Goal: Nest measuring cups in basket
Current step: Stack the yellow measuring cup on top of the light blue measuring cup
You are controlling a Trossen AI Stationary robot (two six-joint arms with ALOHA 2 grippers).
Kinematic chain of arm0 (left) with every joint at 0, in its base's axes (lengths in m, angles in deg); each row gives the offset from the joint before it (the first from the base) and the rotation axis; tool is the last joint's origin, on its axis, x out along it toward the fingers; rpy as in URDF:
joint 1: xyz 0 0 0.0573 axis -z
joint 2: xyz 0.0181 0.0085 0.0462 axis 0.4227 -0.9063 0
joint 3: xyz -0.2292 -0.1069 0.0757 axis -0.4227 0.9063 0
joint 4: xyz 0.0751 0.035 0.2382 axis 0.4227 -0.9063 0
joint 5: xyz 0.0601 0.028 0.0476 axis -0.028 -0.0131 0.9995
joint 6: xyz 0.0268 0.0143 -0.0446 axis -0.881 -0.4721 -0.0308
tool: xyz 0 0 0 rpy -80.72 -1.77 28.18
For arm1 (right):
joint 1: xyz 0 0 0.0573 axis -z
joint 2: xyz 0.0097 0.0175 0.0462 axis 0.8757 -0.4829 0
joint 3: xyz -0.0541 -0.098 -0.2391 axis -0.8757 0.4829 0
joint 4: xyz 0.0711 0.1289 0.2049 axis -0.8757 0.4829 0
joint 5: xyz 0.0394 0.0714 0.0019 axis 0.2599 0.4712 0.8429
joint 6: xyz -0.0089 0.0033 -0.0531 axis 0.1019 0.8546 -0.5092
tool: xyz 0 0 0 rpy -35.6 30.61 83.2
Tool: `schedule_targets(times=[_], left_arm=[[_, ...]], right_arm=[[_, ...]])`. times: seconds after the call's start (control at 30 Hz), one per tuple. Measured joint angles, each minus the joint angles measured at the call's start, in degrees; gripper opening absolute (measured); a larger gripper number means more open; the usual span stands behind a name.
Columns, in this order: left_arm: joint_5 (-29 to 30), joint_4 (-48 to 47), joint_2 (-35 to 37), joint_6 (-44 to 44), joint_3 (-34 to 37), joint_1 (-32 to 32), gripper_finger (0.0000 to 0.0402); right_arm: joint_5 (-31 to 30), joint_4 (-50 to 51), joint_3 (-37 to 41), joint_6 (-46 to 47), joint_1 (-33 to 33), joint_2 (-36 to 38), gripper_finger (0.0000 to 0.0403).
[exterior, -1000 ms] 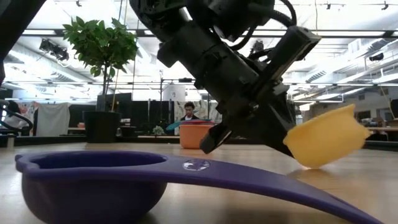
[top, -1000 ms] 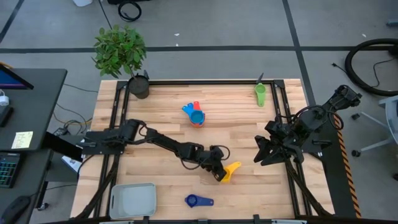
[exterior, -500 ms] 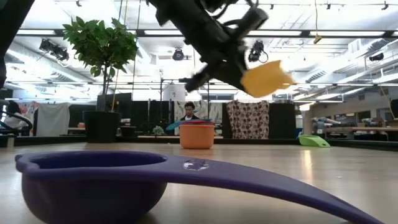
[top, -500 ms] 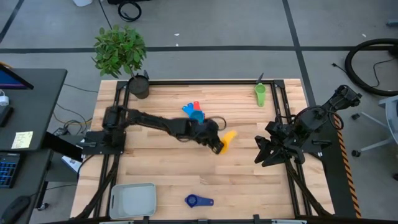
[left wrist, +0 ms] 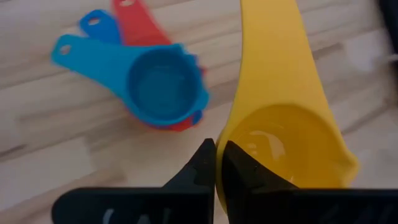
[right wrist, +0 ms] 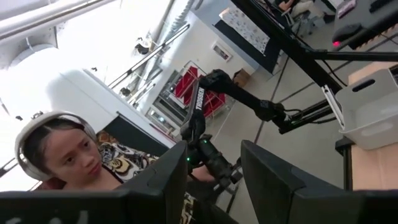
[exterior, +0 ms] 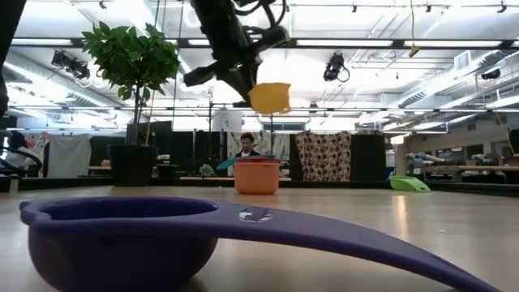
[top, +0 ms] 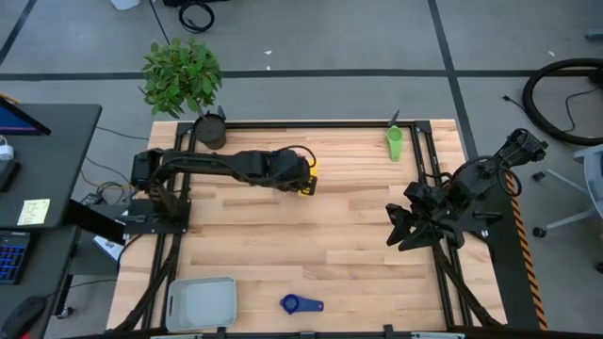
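Observation:
My left gripper point(top: 304, 180) hangs high above the table's middle, shut on the yellow measuring cup point(left wrist: 280, 143). Right under it stands a stack of nested cups point(left wrist: 163, 90), light blue on top with red and blue handles fanned out. In the low view the stack's orange cup point(exterior: 256, 176) stands on its base. A green cup point(top: 394, 141) lies at the far right. The dark blue cup point(top: 300, 303) sits near the front edge, beside the grey basket point(top: 201, 301) at the near left. My right gripper point(right wrist: 211, 180) waits open, raised at the right edge. My left gripper pinches the rim of the yellow cup's bowl point(left wrist: 225, 134), close to where the handle starts, one finger point(left wrist: 241, 171) inside the bowl and one outside. The fingers slant down from the table's left. The cup point(exterior: 269, 97) hangs tilted below them, lifted clear.
A dark plant pot point(top: 211, 132) with a leafy plant stands at the far left corner. Dark frame rails run along the table's left, right and far sides. Bare wood lies between the stack and the near edge.
My left gripper has risen and gone toward the table's far edge, a little to the left, turning as it went. It has carried the yellow cup from just above the near middle of the table up over the nested stack. It has stayed shut.

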Motion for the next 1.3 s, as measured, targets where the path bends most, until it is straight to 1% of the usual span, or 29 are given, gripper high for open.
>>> schedule_targets(times=[0.13,0.33,0.5,0.57,0.67,0.73,0.9,1.07,1.3], left_arm=[[0.6,-1.1,-0.6,1.5,0.0,-0.7,0.0013],[4.2,-0.9,-0.5,1.6,0.0,-3.2,0.0013],[4.5,-0.6,-1.1,1.2,0.0,-5.5,0.0013],[4.0,-0.9,-1.8,1.2,0.0,-6.3,0.0013],[1.3,-0.6,-3.5,1.1,0.0,-7.3,0.0013],[0.6,-0.6,-4.7,1.1,0.0,-7.7,0.0013],[1.4,0.1,-6.2,1.0,-0.1,-8.2,0.0013],[0.7,-1.2,-7.1,0.8,0.0,-9.0,0.0013],[0.4,-0.6,-8.5,0.0,-0.1,-9.4,0.0013]], right_arm=[[0.0,-0.1,0.0,-1.3,0.0,0.1,0.0155],[0.0,-0.3,0.0,-1.3,0.1,0.1,0.0155],[0.2,-0.3,0.0,-1.3,0.1,0.1,0.0155],[0.3,-0.3,0.0,-1.4,0.0,0.1,0.0155],[0.3,-0.4,0.0,-1.5,0.0,0.1,0.0155],[0.3,-0.5,0.0,-1.5,0.1,0.1,0.0155],[0.3,-0.8,0.0,-1.6,0.0,0.1,0.0155],[0.4,-1.0,0.0,-1.6,0.0,0.1,0.0155],[0.5,-1.6,0.0,-1.6,0.1,0.1,0.0155]])
